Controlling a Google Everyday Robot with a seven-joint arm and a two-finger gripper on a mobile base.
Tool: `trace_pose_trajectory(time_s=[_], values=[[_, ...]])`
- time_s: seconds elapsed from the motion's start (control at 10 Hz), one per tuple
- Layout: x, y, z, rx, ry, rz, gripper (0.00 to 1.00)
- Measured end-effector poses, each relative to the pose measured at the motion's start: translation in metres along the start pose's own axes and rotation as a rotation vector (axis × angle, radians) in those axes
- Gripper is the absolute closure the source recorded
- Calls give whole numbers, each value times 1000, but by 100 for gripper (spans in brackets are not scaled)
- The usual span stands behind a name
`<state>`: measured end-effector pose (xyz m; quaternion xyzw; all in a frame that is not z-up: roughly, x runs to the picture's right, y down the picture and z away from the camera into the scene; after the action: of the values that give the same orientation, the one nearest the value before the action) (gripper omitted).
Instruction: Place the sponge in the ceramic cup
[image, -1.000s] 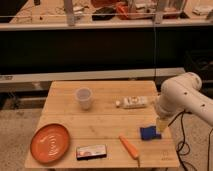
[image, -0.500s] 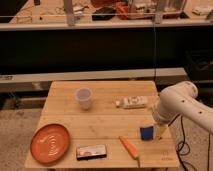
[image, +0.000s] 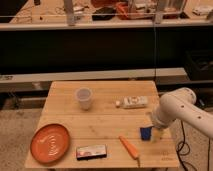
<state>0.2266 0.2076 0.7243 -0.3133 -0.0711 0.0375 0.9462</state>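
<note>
The dark blue sponge (image: 145, 133) lies on the wooden table (image: 105, 122) near its right front corner. My gripper (image: 156, 131) hangs at the end of the white arm, still well above the table over the sponge's right part, and the arm's bulk hides most of it. The jaws stand open, and I see nothing lifted. The whitish ceramic cup (image: 84, 98) stands upright toward the back left of the table, well apart from the gripper and sponge.
An orange plate (image: 50, 143) sits at the front left. A flat dark packet (image: 91, 151) lies next to it. An orange carrot-shaped stick (image: 129, 146) lies just left of the sponge. A white tube (image: 134, 102) rests at the back right. Shelving runs behind the table.
The arm has swung left and down, bringing the gripper lower above the sponge's right part. The sponge, the cup and the other items have stayed put.
</note>
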Motion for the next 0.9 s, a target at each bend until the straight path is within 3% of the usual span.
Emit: trace_pose_trajectory(time_s=[0.9], values=[[-3,-1,14,3,-84,46,20]])
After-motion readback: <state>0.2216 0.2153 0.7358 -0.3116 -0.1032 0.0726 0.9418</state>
